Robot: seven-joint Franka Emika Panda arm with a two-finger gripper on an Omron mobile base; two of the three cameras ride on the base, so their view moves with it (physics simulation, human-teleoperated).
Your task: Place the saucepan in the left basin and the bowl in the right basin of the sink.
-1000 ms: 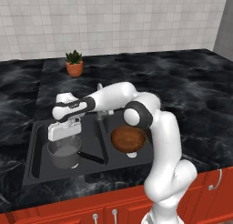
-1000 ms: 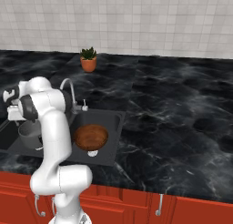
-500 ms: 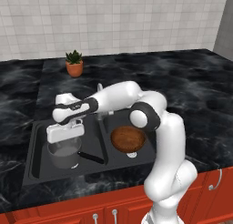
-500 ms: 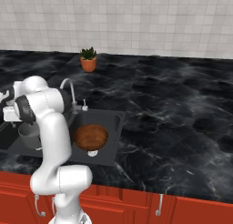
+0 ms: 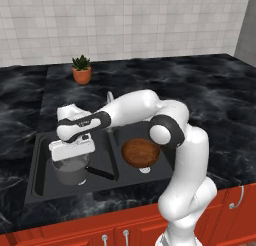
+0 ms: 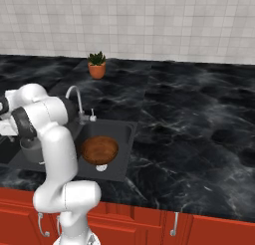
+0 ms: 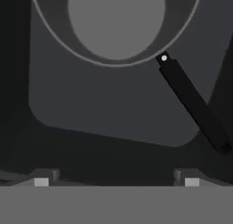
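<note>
Hovering with jaws wide and empty, gripper [image 5: 71,151] sits just above small grey metal saucepan [image 5: 70,171] in left basin [image 5: 41,162]; careless lift risks clipping its rim. Reddish-brown wooden bowl [image 5: 140,152] rests in right basin [image 5: 160,165].

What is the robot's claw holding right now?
Nothing. The claw is open with empty space between its tips, above the saucepan, which sits in the left basin.

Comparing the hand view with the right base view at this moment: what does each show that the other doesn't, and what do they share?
Hand view alone: the saucepan's long black handle and hollow inside, seen from above, with the open claw holding nothing. Right base view alone: the bowl in the right basin, the faucet, the potted plant, the counter. Both: the saucepan, partly behind the arm in the base view, and the sink.
</note>
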